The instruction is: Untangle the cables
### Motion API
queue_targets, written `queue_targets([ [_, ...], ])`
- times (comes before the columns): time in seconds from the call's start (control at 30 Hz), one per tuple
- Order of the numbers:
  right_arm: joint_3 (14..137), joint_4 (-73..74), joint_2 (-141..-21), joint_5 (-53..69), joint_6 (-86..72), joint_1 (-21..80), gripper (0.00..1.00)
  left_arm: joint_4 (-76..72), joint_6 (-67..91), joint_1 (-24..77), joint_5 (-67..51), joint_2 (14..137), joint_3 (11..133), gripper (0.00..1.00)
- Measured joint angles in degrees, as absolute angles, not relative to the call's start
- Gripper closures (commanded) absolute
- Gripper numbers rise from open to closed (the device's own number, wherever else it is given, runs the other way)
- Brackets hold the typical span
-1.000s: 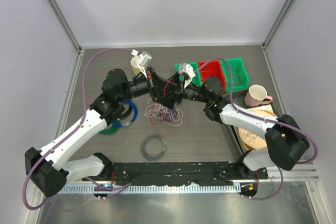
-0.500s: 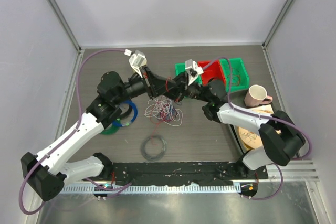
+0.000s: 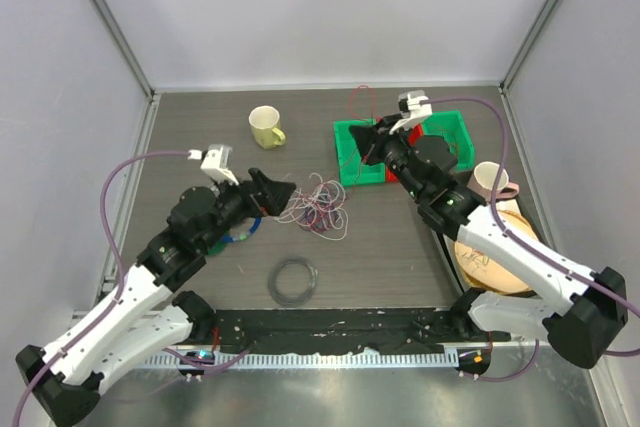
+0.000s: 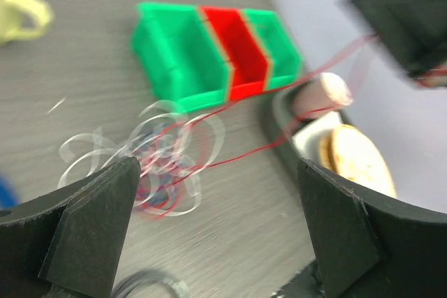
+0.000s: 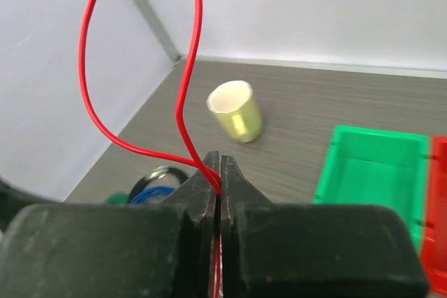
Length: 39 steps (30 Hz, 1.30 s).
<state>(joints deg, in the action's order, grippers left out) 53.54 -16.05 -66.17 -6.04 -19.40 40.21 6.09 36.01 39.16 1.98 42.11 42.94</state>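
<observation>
Tabletop (image 3: 380,257) holds green and red bins (image 3: 350,165) at one o'clock. The left gripper (image 3: 283,192) gapes wide at nine o'clock of the cables (image 3: 320,209), a loopy tangle at centre. The right gripper (image 5: 218,172) is pinched tight on one red cable (image 5: 87,68) that loops upward.

Top external view: fixed above and behind the arm bases (image 3: 190,312), facing down over the whole counter (image 3: 400,237). Left wrist view: raised, facing past the left tool (image 4: 216,172) toward the green bin (image 4: 174,54). Right wrist view — raised, facing past the right tool (image 5: 219,172) toward the far left corner and the yellow cup (image 5: 236,111). All three views share bin and cup.
</observation>
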Motion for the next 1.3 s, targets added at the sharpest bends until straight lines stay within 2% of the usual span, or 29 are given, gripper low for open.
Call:
queue_targets([
  [0.1, 55.11, -10.48, -63.64, -12.32, -18.96, 39.99, 0.99, 8.97, 38.74, 39.13, 11.11, 39.83, 36.64, 0.0],
  [0.23, 58.83, -5.52, -63.24, -11.97, -18.04, 39.94, 0.99, 8.86, 39.88, 39.05, 12.27, 45.76, 33.19, 0.0],
  [0.5, 68.49, -0.89, -64.2, -3.6, -17.91, 39.99, 0.99, -2.5, 38.96, 39.03, 4.51, 73.17, 38.44, 0.0],
  [0.73, 76.75, 0.78, -66.17, 2.79, -18.81, 40.01, 0.99, -21.61, 40.82, 38.94, -12.47, 91.57, 46.81, 0.0],
  [1.0, 78.67, 2.72, -67.13, 2.74, -19.64, 40.01, 0.99, -45.78, 46.54, 38.94, -25.43, 95.61, 41.71, 0.0],
  [1.3, 78.65, 3.88, -67.18, 2.7, -20.1, 40.01, 0.99, -51.13, 47.05, 39.35, -27.22, 92.18, 37.36, 0.0],
])
